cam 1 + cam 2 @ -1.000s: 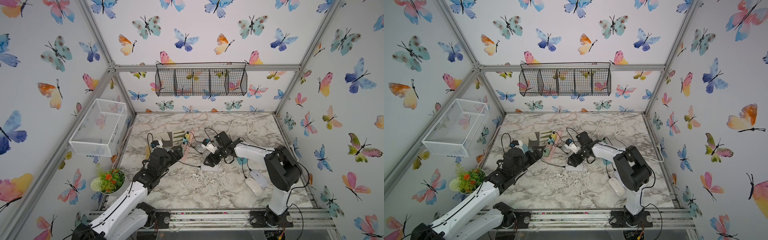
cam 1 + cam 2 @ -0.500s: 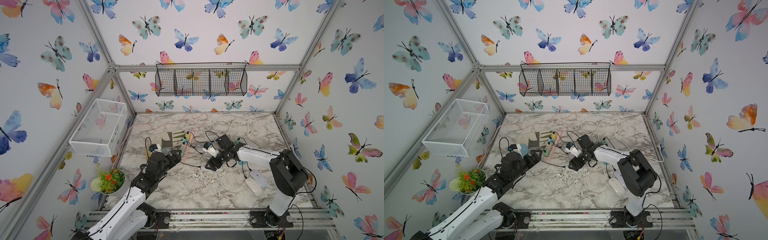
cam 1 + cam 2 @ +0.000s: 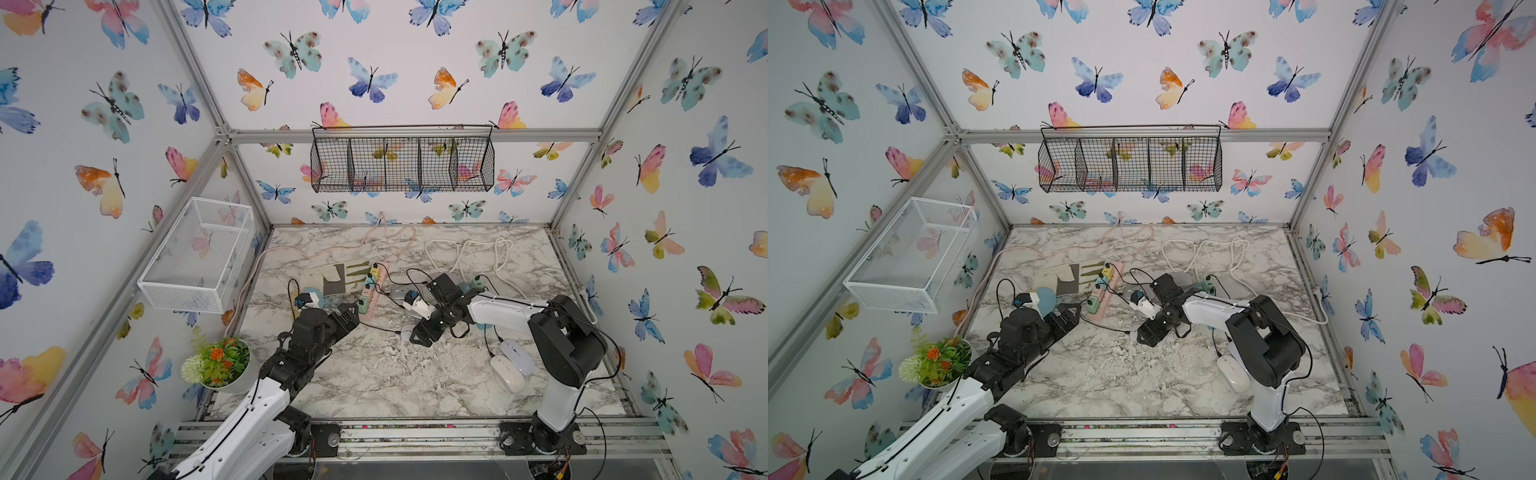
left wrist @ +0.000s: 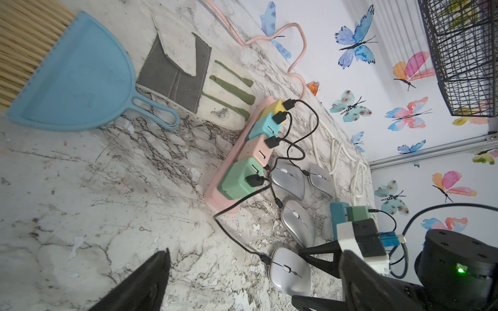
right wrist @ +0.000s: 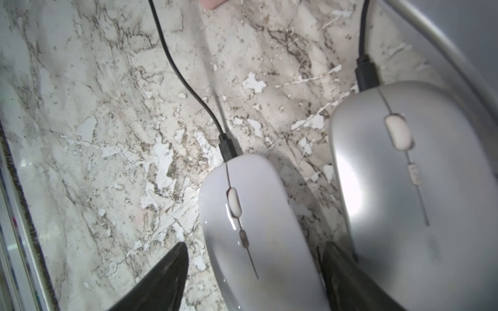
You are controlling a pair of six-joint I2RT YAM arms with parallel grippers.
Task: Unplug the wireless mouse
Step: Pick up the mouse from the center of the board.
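Observation:
A white wireless mouse (image 5: 256, 229) lies on the marble table with a black cable plug (image 5: 227, 146) in its nose. My right gripper (image 5: 255, 243) is open and straddles the mouse's rear. One finger (image 5: 167, 277) stands clear of its side and the other sits close beside it. In both top views this gripper (image 3: 419, 332) (image 3: 1148, 332) is low over the mouse. The mouse (image 4: 289, 272) and its plug (image 4: 265, 259) also show in the left wrist view. Its cable runs to a green charger (image 4: 239, 179) on the pink power strip (image 3: 371, 291). My left gripper (image 4: 257, 251) (image 3: 349, 316) is open and empty, short of the plug.
Several grey mice (image 4: 297, 220) lie plugged in beside the strip, one right next to the white mouse. A blue dustpan (image 4: 78, 78), a cloth pouch (image 4: 175, 72), a potted plant (image 3: 218, 365), a white cord (image 3: 465, 253) and two plugged-in white mice (image 3: 511, 365) lie around.
My right gripper has slid a little toward the table's front over the white mouse. The left arm has sunk and eased slightly toward the table's front. Both grippers stay open.

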